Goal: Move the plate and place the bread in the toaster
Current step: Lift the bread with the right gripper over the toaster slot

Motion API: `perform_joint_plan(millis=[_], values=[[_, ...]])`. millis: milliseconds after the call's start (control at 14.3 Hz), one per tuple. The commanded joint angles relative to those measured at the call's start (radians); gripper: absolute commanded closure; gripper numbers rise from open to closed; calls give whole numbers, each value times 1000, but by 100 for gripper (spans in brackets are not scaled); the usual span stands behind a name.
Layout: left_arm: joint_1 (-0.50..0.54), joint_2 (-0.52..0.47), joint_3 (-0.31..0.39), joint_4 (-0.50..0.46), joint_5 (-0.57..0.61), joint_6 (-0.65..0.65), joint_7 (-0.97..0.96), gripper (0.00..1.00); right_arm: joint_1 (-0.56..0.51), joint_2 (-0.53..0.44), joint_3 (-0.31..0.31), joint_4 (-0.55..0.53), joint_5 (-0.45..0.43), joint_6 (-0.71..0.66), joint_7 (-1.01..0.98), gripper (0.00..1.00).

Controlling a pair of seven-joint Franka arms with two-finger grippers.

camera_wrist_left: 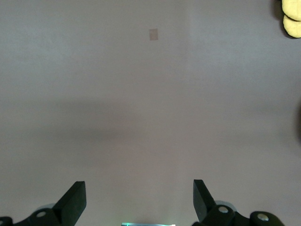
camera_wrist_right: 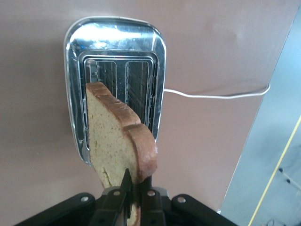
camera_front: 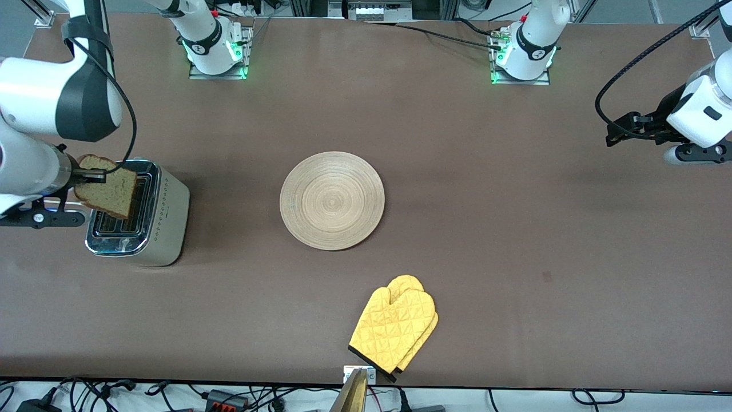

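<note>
Gripping bread (camera_wrist_right: 120,141), right claw (camera_wrist_right: 134,188) over toaster (camera_wrist_right: 115,70) slots.

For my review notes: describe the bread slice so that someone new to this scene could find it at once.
Start at the toaster, the cream box with a chrome top at the right arm's end of the table. Over its slots the right gripper holds the bread on edge, tilted. It is the only tan, brown-crusted square; the plate at mid-table is round and bare, and the oven mitt is yellow.

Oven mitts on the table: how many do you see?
2. Two yellow oven mitts lie stacked, one partly under the other, on the table's edge nearest the front camera, nearer than the plate. None elsewhere in view.
</note>
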Motion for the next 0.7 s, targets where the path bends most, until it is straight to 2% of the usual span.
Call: perform_joint_plan(millis=[0,631], values=[[-1,-9,-8,18,-4,7,-21,0,-14,41,2,-10,-22,5,35,100],[-5,-8,-10,54,-15,-17,-21,0,-17,69,3,-25,-34,48,33,100]])
